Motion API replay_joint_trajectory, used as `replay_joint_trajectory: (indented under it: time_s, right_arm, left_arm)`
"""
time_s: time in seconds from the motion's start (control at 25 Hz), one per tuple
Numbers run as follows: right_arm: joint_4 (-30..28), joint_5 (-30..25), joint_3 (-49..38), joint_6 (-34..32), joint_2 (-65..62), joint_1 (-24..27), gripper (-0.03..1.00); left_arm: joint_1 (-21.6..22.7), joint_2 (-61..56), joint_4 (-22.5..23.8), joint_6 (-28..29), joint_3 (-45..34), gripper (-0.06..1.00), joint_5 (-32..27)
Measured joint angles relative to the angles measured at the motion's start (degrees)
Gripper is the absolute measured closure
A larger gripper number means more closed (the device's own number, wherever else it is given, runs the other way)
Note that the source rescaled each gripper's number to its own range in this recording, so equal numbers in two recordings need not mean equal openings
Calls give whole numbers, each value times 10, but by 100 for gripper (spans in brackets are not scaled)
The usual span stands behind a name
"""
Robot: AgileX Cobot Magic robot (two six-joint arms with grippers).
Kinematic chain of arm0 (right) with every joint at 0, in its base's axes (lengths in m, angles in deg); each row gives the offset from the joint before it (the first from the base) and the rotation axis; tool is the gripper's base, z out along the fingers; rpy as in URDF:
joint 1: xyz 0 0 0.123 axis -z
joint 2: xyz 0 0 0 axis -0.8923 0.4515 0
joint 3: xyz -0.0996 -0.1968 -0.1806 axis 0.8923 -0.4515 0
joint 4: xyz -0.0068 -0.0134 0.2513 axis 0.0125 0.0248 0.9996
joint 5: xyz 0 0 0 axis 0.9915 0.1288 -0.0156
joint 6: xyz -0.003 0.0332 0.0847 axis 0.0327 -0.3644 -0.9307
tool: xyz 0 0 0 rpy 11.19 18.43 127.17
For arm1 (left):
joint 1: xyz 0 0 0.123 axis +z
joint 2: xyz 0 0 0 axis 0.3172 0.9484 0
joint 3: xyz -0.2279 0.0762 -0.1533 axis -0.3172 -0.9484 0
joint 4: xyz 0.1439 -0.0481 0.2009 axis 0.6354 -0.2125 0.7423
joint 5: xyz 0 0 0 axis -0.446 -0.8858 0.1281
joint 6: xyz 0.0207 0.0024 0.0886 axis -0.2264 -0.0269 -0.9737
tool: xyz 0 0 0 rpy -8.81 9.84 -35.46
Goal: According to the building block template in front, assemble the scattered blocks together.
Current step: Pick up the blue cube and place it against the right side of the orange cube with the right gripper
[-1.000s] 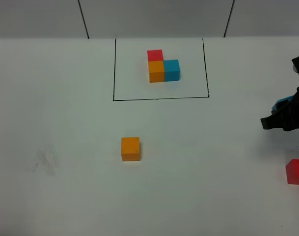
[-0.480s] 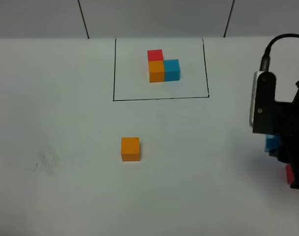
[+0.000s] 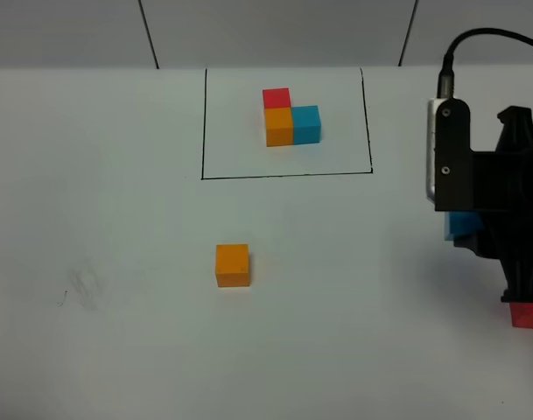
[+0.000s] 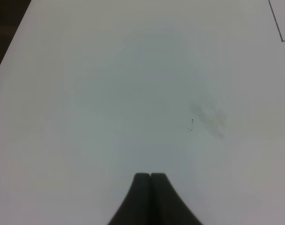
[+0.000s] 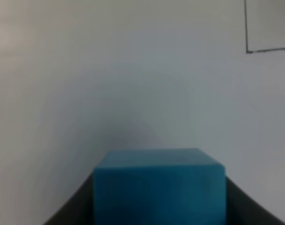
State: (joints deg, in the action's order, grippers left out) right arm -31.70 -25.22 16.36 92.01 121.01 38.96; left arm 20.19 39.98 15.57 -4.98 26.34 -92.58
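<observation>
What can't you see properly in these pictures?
Red cube: high view, partly behind the right arm, cut by the edge.
Blue cube: high view, only a corner peeks past that arm.
Left claw: left wrist view shows only its shut tips; high view misses it.

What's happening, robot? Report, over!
Right gripper shut on blue cube. Left gripper shut, empty. Loose on table: orange cube, red cube. Nothing between blue cube and orange cube.

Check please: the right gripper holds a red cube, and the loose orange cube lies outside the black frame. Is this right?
The colour is wrong: the right gripper holds a light blue cube, not red, as the right wrist view shows. The loose orange cube does lie outside the black frame.
</observation>
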Motion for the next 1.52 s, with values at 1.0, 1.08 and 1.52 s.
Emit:
replay_joint_trajectory:
  time_s: [1.0,1.08,1.52]
  right_arm:
    - [119,29,171,40,280,-135,54]
    - [120,31,171,38,292,-144,54]
    - [164,59,191,36,355,-149,54]
  left_arm:
    - [0,0,0,-1,0,94,0]
    - [0,0,0,-1,0,94,0]
    - [0,0,0,-1,0,94,0]
